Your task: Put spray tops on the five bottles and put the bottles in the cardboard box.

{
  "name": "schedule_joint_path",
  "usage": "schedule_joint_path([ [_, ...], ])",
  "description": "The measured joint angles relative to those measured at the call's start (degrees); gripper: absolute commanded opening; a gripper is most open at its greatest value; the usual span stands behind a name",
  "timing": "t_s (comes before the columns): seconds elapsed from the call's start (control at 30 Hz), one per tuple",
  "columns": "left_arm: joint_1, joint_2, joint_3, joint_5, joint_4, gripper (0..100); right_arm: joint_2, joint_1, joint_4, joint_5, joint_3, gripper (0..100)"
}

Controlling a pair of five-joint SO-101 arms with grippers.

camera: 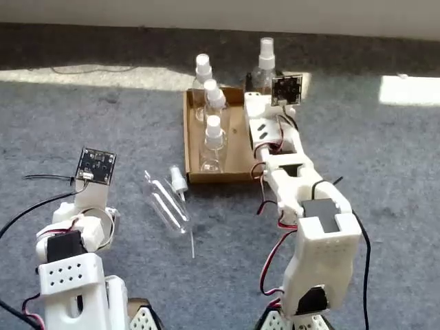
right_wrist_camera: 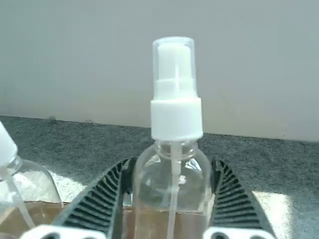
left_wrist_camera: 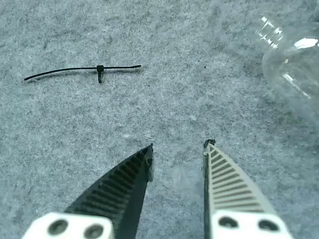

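Note:
Three clear bottles with white spray tops [camera: 214, 137] stand upright in the flat cardboard box [camera: 237, 165]. At the box's far right corner my right gripper [right_wrist_camera: 172, 167] is opening around another topped bottle [right_wrist_camera: 173, 109], its black fingers [right_wrist_camera: 99, 199] on both sides of the body; the same bottle [camera: 266, 63] shows above that arm in the high view. A bottle without a top [camera: 167, 201] lies on the carpet near the box's front edge, beside a loose spray top [camera: 179, 183]. My left gripper [left_wrist_camera: 177, 147] hangs open over bare carpet, left of the lying bottle [left_wrist_camera: 291, 64].
A black zip tie [left_wrist_camera: 84, 69] lies on the grey carpet ahead of the left gripper. The right arm [camera: 295, 185] stretches along the box's right side. A pale wall runs behind the box.

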Motion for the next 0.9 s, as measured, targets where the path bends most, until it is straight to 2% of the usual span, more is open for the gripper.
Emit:
schedule_joint_path([
  [0.2, 0.0, 0.0, 0.0, 0.0, 0.0, 16, 0.09, 0.0, -0.7, 0.0, 2.2, 24.2],
  [0.7, 0.0, 0.0, 0.0, 0.0, 0.0, 16, 0.09, -0.18, -0.7, 0.18, 2.2, 24.8],
  [0.9, 0.0, 0.0, 0.0, 0.0, 0.0, 16, 0.09, -0.18, -0.7, 4.22, 2.2, 24.9],
])
